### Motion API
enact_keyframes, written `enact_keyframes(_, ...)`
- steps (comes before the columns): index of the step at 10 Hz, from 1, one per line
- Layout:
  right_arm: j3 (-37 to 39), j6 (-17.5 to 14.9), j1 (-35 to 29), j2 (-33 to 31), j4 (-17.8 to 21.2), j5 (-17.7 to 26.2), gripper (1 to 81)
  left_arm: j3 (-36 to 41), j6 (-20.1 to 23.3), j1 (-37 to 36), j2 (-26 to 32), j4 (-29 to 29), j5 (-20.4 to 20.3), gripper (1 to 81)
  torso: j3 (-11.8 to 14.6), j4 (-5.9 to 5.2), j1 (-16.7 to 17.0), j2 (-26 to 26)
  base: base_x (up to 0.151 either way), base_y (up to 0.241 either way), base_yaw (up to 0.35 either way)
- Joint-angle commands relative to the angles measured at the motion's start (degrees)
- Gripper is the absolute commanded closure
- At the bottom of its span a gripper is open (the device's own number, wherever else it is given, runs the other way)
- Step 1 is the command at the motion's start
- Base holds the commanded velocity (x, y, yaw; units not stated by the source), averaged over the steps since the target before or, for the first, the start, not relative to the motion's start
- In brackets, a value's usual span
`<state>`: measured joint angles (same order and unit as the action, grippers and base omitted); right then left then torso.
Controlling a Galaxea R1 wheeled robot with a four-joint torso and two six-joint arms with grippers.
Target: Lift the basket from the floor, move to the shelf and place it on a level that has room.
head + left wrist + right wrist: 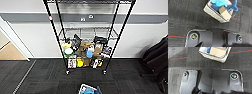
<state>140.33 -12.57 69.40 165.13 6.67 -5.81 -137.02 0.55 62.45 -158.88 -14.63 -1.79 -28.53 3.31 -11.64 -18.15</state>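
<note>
The shelf [87, 37] stands ahead vs. the wall, lower tiers crowded w/ boxes. The basket [217, 14] sits on the floor [183, 18] just before me, holding a blue plush toy [221, 3] and cardboard box [224, 11]. Looks light, woven walls prob. flexible; I'd grip the stiffer rim. Gripper state: can't tell, either side.

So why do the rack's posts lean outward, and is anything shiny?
Head view: the wide lens splays the shelf posts apart toward the top. Right wrist view: the robot's dark plate reflects light, below the basket on the floor.
</note>
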Motion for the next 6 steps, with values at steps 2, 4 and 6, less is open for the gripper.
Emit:
enact_keyframes(2,-1.38,0.53,-2.29,-0.66,0.45,3.35,1.0,0.35,-0.02,-6.68,0.93,-2.25,8.2,1.0,-0.02,0.0,-4.8,-7.48,0.0,0.0,0.0)
enact_keyframes(4,-1.82,0.53,-2.29,-0.66,0.45,3.35,1.0,0.35,0.07,-7.2,0.93,-2.33,8.3,1.0,-0.04,0.0,-7.27,-11.39,0.0,0.0,0.0)
enact_keyframes(6,-1.82,0.44,-2.29,-0.74,0.45,3.35,1.0,0.35,0.07,-8.0,0.23,-2.25,8.38,1.0,-0.04,0.0,-10.01,-15.61,0.0,0.0,0.0)
